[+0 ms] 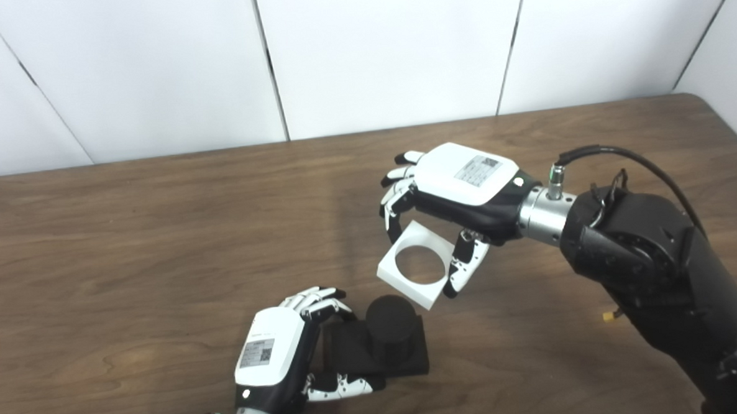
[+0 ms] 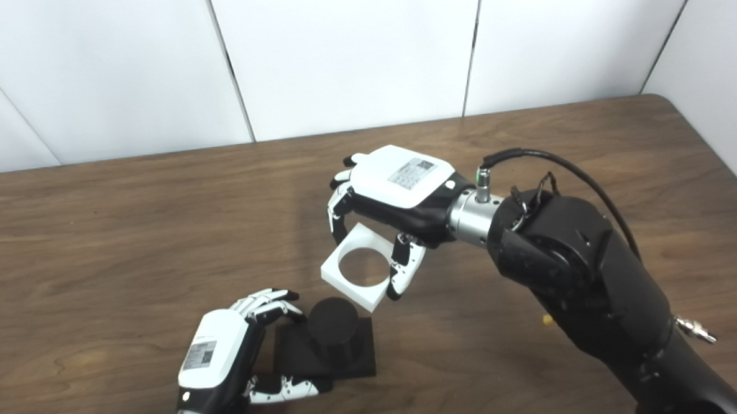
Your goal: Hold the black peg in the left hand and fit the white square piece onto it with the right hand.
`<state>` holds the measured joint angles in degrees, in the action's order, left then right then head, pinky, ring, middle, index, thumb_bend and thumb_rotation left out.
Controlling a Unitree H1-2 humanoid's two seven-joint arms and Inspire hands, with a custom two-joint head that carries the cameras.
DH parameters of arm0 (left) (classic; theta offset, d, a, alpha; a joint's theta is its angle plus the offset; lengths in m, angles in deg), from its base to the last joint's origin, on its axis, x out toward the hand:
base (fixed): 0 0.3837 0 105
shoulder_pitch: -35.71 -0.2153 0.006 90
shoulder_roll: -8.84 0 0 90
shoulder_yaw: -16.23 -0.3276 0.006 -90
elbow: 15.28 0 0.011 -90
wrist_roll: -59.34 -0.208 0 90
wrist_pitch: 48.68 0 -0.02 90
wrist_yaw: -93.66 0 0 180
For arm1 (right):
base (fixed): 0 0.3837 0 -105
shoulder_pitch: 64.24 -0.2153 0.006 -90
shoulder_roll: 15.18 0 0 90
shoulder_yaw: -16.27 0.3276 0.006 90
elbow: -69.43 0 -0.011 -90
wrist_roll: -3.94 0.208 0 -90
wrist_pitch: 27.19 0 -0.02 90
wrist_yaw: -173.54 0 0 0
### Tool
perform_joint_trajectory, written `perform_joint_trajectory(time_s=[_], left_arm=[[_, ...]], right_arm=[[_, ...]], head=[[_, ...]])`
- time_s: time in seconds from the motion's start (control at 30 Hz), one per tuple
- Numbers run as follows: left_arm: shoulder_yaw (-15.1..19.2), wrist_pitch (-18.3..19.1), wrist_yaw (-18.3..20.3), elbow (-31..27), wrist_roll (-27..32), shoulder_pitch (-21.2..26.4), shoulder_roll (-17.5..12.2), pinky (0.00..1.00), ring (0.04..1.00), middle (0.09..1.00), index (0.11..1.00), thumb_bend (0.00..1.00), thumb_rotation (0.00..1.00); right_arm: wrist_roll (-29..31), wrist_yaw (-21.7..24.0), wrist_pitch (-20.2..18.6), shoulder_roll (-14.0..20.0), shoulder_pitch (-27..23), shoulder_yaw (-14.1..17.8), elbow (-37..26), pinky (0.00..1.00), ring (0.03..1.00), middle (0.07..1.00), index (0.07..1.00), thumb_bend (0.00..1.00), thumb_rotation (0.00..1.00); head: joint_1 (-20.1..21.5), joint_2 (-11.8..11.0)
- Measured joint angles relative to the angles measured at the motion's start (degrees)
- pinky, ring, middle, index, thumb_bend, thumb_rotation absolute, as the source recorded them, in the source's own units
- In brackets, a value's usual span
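Note:
The black peg (image 1: 390,330) is a short round post on a square black base, resting on the wooden table (image 1: 128,255) near the front. My left hand (image 1: 281,351) is shut on the base's left side, fingers behind it and thumb in front. My right hand (image 1: 452,194) is shut on the white square piece (image 1: 416,265), a flat block with a round hole, and holds it tilted in the air just above and behind the peg. The piece does not touch the peg. Both also show in the right eye view: the peg (image 2: 332,338) and the piece (image 2: 359,267).
A small yellow bit (image 1: 608,316) sticks out from my right forearm. White wall panels stand behind the table's far edge. The table's right corner is at the upper right.

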<state>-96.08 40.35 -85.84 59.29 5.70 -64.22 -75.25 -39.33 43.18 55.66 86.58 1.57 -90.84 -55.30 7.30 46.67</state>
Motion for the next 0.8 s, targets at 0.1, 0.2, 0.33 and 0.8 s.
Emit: perform_joint_trajectory(time_s=[0.1,0.2,0.33,0.8], left_arm=[[0.0,0.0,0.0,0.0,0.0,0.0,-0.1,0.78,0.827,0.787,0.488,0.51,0.05],[0.0,0.0,0.0,0.0,0.0,0.0,-0.1,0.79,0.83,0.788,0.488,0.51,0.05],[0.0,0.0,0.0,0.0,0.0,0.0,-0.2,0.78,0.829,0.788,0.488,0.51,0.05],[-0.2,0.3,0.0,0.1,0.0,0.4,-0.2,0.79,0.834,0.791,0.488,0.51,0.05]], right_arm=[[0.2,-0.1,0.9,0.4,-0.1,0.6,1.3,0.96,0.896,0.759,0.483,0.52,0.13],[0.2,-0.1,1.0,1.0,-0.1,1.0,1.4,0.95,0.894,0.759,0.483,0.52,0.13],[0.9,0.0,1.0,1.1,-0.1,1.3,1.3,0.95,0.891,0.756,0.483,0.52,0.13],[3.6,4.5,-1.8,0.0,-2.3,1.0,-5.0,0.95,0.901,0.757,0.482,0.52,0.13]], head=[[0.1,0.0],[0.1,0.1],[0.1,0.0],[-1.1,0.3]])
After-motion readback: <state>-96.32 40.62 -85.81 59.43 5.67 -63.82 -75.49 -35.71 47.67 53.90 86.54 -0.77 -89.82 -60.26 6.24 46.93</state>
